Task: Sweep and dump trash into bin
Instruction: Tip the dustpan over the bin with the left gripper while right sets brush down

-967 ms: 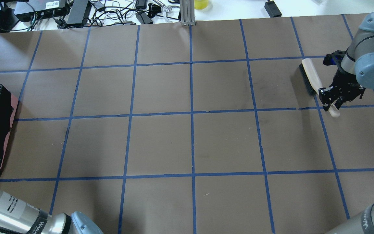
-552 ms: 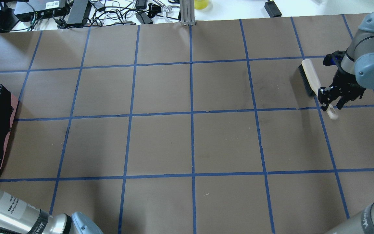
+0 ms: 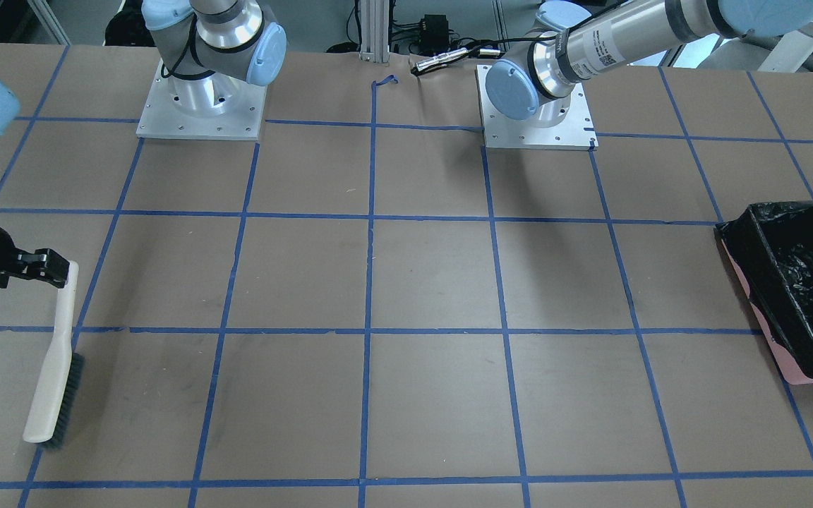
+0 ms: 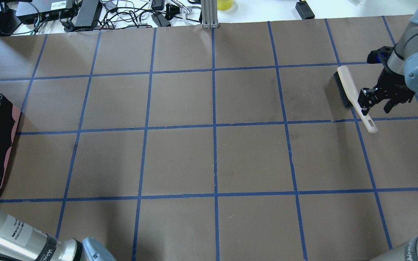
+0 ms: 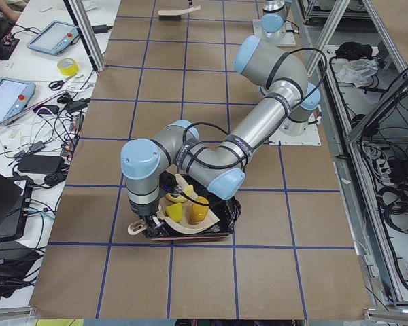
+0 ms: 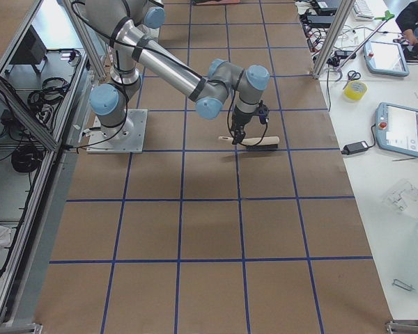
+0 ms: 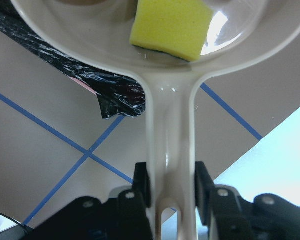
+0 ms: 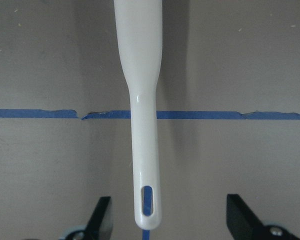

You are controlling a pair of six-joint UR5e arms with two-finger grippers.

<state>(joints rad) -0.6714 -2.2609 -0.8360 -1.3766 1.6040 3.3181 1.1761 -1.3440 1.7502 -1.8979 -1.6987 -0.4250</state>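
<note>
Right gripper [image 4: 376, 107] has let go of the cream-backed hand brush with black bristles [image 4: 348, 87]. A second ago its fingers sat around the handle; now it's lifted clear with the jaws spread wide, and the right wrist view shows the white handle [image 8: 142, 125] lying free between them, touching neither side. The brush is flat on the brown paper table with the blue tape grid [image 4: 180, 159], far right, well apart from everything else. I read that as the sweeping done and the tool parked. On the left, the sliver of pale pan that showed over the bin at the overhead view's edge a second ago is gone from that view. The left gripper [image 7: 172, 187] is clamped tight on the handle of the beige plastic dustpan [image 5: 183, 227], which hangs over the rectangular bin lined with crinkled black plastic bag, pink base [image 3: 759, 289]. The load is in the pan, not yet dumped: yellow sponge block [image 7: 171, 27] in the bowl, golden-brown potato [image 5: 199, 209] beside it. I can't pick out the pale crescent piece cleanly. What's left, in my judgement, is the tip-out: tilt the pan lip-down over the bag. The potato will likely roll fast, so keep the lip inside the rim.
</note>
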